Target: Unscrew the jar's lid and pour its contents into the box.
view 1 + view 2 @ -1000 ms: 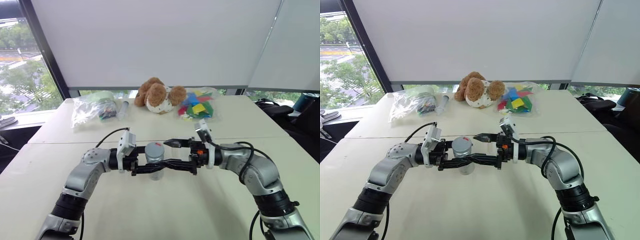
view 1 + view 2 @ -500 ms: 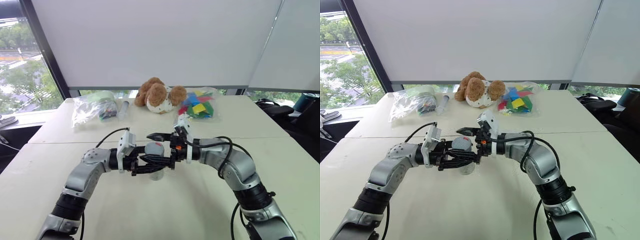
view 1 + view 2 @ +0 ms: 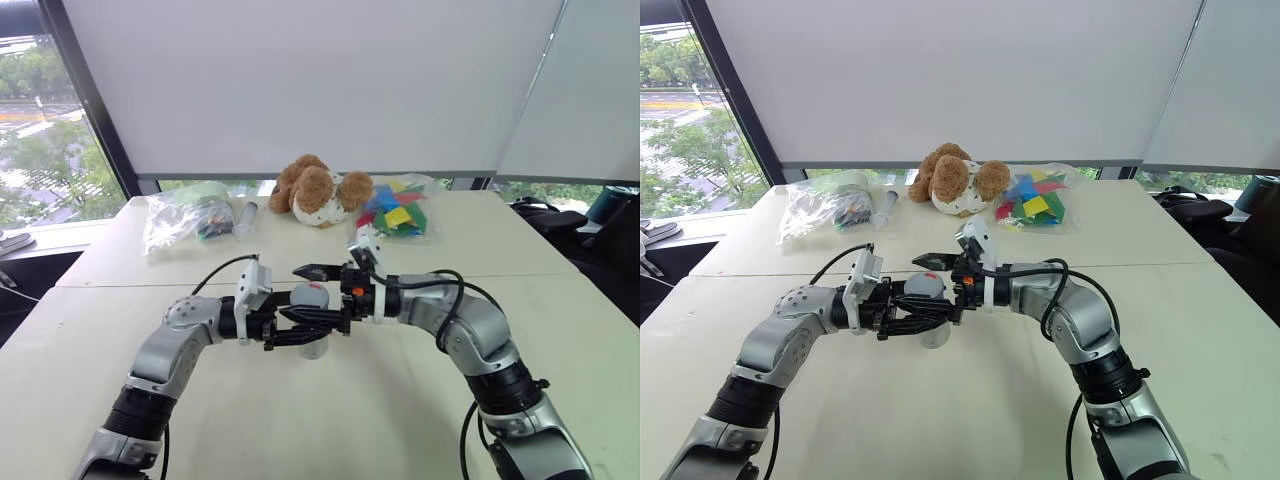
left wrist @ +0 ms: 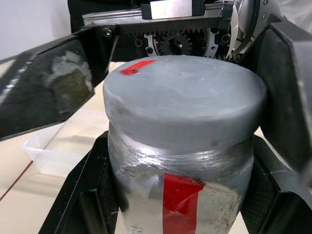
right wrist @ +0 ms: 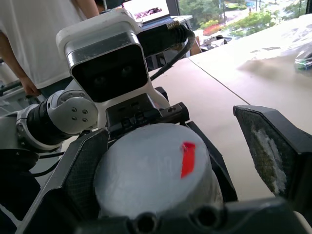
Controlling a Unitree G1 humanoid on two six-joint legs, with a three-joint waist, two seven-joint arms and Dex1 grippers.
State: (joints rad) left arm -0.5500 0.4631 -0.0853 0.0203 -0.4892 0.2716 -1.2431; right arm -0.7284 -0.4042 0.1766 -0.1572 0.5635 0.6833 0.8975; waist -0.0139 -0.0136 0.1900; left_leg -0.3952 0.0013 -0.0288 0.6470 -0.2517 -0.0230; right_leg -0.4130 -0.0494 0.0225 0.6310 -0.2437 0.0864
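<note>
Left gripper (image 3: 290,328), coming in from the table's left side, points level toward the right. Its fingers (image 4: 83,204) are closed on the body of the jar (image 4: 183,195), one on each side of the silver-grey wall just beneath the cap. Jar is upright, held above the table (image 3: 330,420) about mid-width, nearer the front edge than the back. Red vertical stripe on the jar wall faces the left wrist camera.

The lid (image 4: 183,97) is on the jar, seated square, with a small red mark near its rim. In the head views the lid (image 3: 924,285) sits between the two wrists.

Right gripper (image 3: 310,292) points level toward the left, meeting the jar from the opposite side. Its fingers (image 5: 265,146) are spread wide and straddle the lid: one lies beyond it toward the back edge, the other on the near side. A gap shows between the far pad and lid rim in the right wrist view; the near pad is up against the rim.

The box (image 4: 63,151), clear and shallow, rests on the table behind the jar in the left wrist view. Contents cannot be made out.

Along the back edge: clear bag (image 3: 185,220), plush dog (image 3: 318,190), bag of coloured pieces (image 3: 395,212).
</note>
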